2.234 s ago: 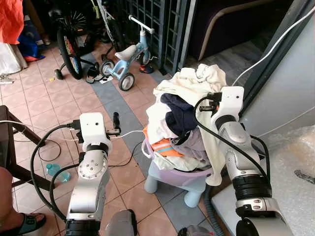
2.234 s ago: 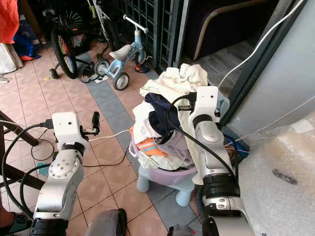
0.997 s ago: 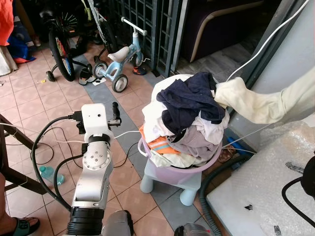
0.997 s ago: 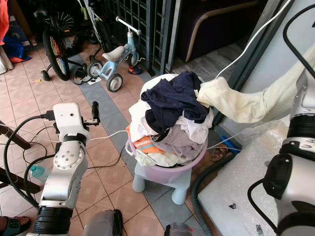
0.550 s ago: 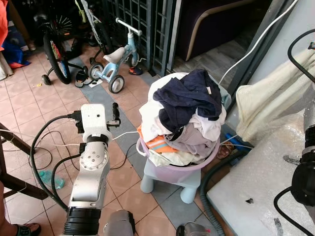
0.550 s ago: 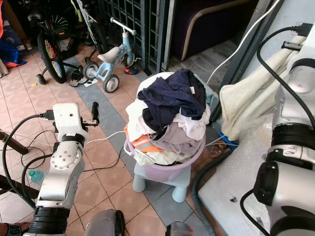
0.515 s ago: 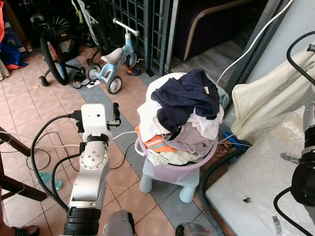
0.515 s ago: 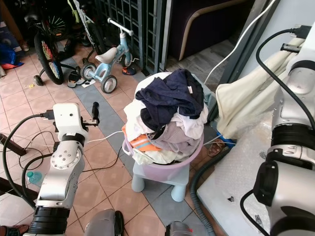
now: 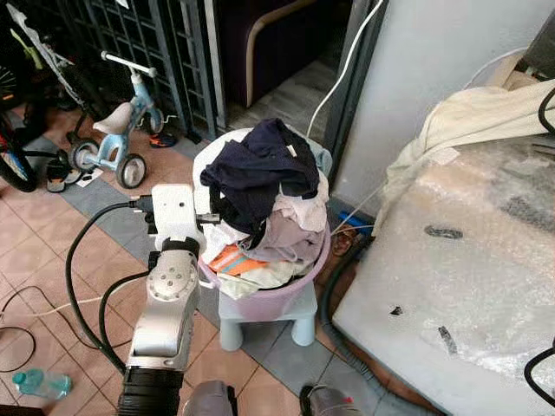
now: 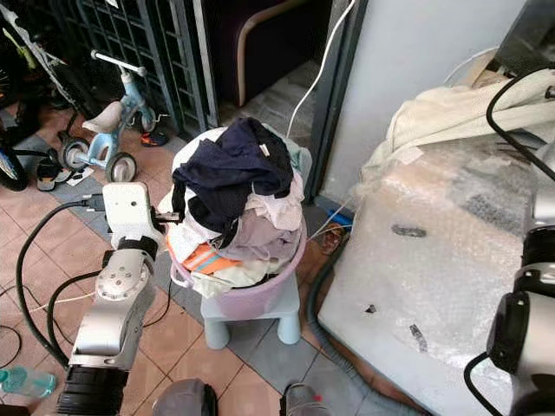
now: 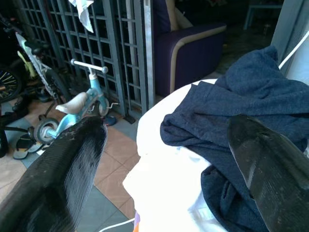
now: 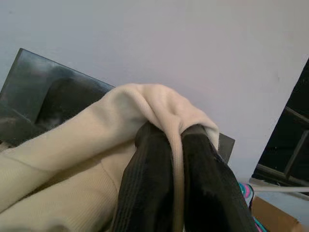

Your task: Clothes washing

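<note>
One lilac plastic laundry basket (image 9: pixel 260 299), heaped above its rim, sits on a pale blue plastic stool (image 9: pixel 264 318) on a terracotta tiled floor (image 9: pixel 52 260). A crumpled navy garment (image 9: pixel 256 169) crowns the pile, over white, grey and orange pieces. No brand or writing can be read on anything.

The robot's left gripper (image 11: pixel 164 159) hovers just beside the heap on the robot's left, at the level of the navy garment; its two ribbed black fingers (image 11: pixel 72 164) stand wide apart and hold nothing. The silver left arm (image 9: pixel 169 286) rises in front of the basket, trailing black cables.

The right gripper (image 12: pixel 176 169) is raised against a pale wall (image 12: pixel 193 48), its two fingers pressed together on a fold of a cream knitted garment (image 12: pixel 72 159). In the head views that one cream garment (image 9: pixel 468 117) stretches from the upper right edge of the frame down across the corner of a large block wrapped in bubble wrap (image 9: pixel 468 260), well apart from the basket.

A grey corrugated hose (image 9: pixel 347 347) curls along the floor at the block's foot, and a white cable (image 9: pixel 342 65) runs up a dark door frame (image 9: pixel 351 95). Behind, one light blue child's tricycle (image 9: pixel 121 130) stands before a dark metal grille (image 9: pixel 147 43). A clear plastic bottle (image 9: pixel 39 383) lies on the tiles near the frame's lower left corner.
</note>
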Robot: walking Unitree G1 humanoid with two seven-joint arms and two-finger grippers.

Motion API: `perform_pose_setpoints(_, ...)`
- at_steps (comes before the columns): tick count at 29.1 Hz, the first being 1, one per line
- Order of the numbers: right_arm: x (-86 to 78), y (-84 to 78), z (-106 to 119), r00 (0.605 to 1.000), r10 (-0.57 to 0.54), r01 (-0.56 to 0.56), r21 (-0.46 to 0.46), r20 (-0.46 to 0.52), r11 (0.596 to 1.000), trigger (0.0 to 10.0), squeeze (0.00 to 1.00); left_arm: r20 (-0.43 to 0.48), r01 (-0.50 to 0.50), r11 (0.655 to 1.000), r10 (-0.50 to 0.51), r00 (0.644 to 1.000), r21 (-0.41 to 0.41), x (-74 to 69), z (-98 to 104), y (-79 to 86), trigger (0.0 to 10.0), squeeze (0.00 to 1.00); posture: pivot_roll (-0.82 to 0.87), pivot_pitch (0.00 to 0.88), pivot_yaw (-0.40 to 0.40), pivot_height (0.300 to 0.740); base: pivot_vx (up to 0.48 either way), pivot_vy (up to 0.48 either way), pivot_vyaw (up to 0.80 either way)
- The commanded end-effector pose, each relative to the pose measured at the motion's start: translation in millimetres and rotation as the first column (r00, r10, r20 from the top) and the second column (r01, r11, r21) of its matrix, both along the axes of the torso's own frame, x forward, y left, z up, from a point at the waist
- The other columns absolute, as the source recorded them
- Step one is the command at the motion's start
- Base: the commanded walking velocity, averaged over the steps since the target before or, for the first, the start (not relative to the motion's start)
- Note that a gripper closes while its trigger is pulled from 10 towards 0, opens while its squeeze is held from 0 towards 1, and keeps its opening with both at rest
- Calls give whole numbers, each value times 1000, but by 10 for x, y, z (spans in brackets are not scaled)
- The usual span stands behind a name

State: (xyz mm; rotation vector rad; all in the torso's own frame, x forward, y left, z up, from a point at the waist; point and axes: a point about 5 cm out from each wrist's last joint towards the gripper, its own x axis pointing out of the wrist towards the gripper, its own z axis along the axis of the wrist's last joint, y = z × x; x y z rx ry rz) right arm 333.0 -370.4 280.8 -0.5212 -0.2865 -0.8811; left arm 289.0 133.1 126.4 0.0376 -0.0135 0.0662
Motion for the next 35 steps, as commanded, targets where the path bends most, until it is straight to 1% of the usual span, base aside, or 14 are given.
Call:
perform_pose_setpoints(1, -48, -99, 103, 999, -34, 34, 0, 18, 999, 10000, 0, 3, 9, 1000, -9, 1000, -6, -8, -4, 3, 10000, 0, 39, 35, -5, 740, 0, 0, -788)
perform_pose_setpoints(8, -62, -217, -26, 995, -91, 95, 99, -45, 991, 10000, 0, 4, 16, 1000, -16, 1000, -10, -11, -1, 2, 10000, 0, 42, 35, -7, 740, 0, 0, -759)
perform_pose_setpoints(10, -16, -200, -239, 981, -86, 112, 149, -173, 982, 10000, 0, -1, 18, 1000, -18, 1000, -11, -22, -14, 0, 10000, 0, 40, 34, -7, 740, 0, 0, 0)
perform_pose_setpoints(12, 51, -117, -475, 965, -2, 67, 240, -263, 968, 10000, 0, -2, 21, 1000, -21, 1000, -11, -25, -20, -9, 10000, 0, 40, 35, -6, 740, 0, 0, 0)
perform_pose_setpoints(14, 152, 67, -747, 934, 189, -61, 385, -304, 921, 10000, 0, -3, 26, 1000, -26, 1000, -11, -24, -18, -20, 10000, 0, 41, 35, -6, 740, 0, 0, 0)
perform_pose_setpoints(15, 208, 208, -902, 902, 295, -125, 463, -315, 878, 10000, 996, -3, 29, 1000, -29, 1000, -11, -21, -17, -25, 10000, 0, 43, 35, -6, 740, 0, 0, 0)
perform_pose_setpoints(18, 287, 420, -1020, 849, 408, -208, 498, -335, 842, 10000, 1000, -3, 32, 999, -32, 999, -10, -19, -15, -27, 10000, 0, 44, 33, -6, 740, 0, 0, 0)
perform_pose_setpoints(20, 304, 471, -1001, 858, 386, -211, 454, -338, 866, 10000, 1000, -3, 33, 999, -33, 999, -10, -18, -15, -25, 10000, 0, 45, 33, -6, 740, 0, 0, 0)
perform_pose_setpoints(21, 315, 517, -941, 864, 365, -234, 365, -346, 901, 10000, 1000, -5, 35, 999, -35, 999, -9, -21, -18, -15, 10000, 0, 45, 32, -7, 740, 0, 0, 0)
perform_pose_setpoints(24, 332, 647, -665, 889, 418, -369, 246, -188, 896, 10000, 1000, -8, 29, 999, -30, 1000, -17, -32, -28, 5, 10000, 0, 43, 28, -6, 740, 0, 0, 0)
perform_pose_setpoints(25, 326, 779, -536, 865, 479, -460, 143, -148, 876, 10000, 1000, -12, 30, 999, -30, 999, -21, -44, -39, 2, 10000, 0, 41, 27, -5, 740, 0, 0, 0)
perform_pose_setpoints(28, 323, 913, -490, 826, 549, -540, 96, -126, 836, 10000, 1000, -19, 37, 999, -38, 999, -20, -58, -60, -17, 10000, 0, 41, 26, -5, 740, 0, 0, 0)
perform_pose_setpoints(31, 307, 1283, -415, 698, 698, -710, -25, -159, 704, 10000, 1000, -27, 54, 998, -54, 998, -22, -72, -76, -71, 10000, 0, 33, 22, -1, 740, 0, 0, 0)
perform_pose_setpoints(35, 302, 1410, -462, 638, 747, -761, -6, -190, 649, 10000, 1000, -26, 60, 998, -60, 998, -21, -62, -71, -84, 10000, 0, 32, 23, -1, 740, 0, 0, 0)
